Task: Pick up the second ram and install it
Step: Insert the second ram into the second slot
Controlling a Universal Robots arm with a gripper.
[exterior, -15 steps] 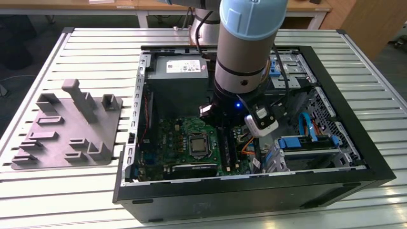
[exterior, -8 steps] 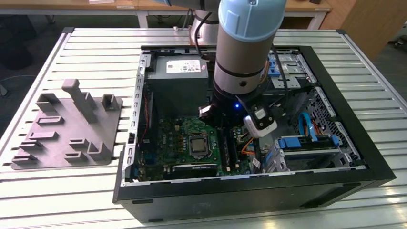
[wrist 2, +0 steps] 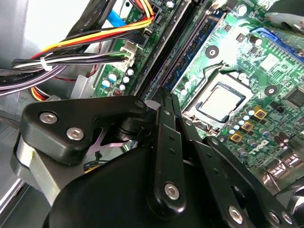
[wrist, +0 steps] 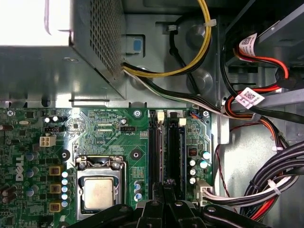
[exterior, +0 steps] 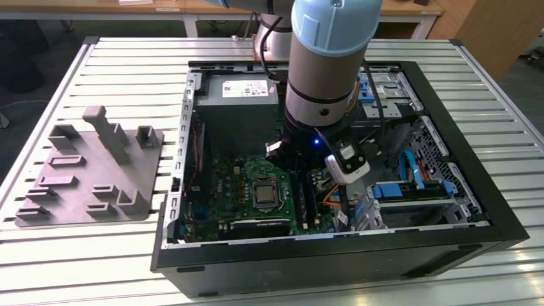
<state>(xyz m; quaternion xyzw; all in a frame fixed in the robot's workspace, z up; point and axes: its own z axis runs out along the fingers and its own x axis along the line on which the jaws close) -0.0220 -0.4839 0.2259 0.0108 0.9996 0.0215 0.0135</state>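
Observation:
A dark blue ram stick (wrist 2: 195,45) stands upright in one of the long black slots (wrist: 153,147) of the green motherboard (wrist: 104,128); in the first wrist view the ram (wrist: 174,147) sits between white end clips. My gripper (wrist 2: 166,97) hangs over the near end of these slots with its thin black fingers together and nothing between them; in the first wrist view the gripper (wrist: 168,183) is right above the ram's end. I cannot tell whether it touches the stick. The arm (exterior: 327,64) reaches down into the open computer case (exterior: 340,255).
The processor socket (wrist: 98,192) lies beside the slots. The grey power supply (wrist: 57,57) stands behind the board. Cable bundles (wrist: 266,190) and drive bays (exterior: 408,191) crowd the other side. A grey fixture plate (exterior: 89,169) lies on the slatted table at the exterior view's left.

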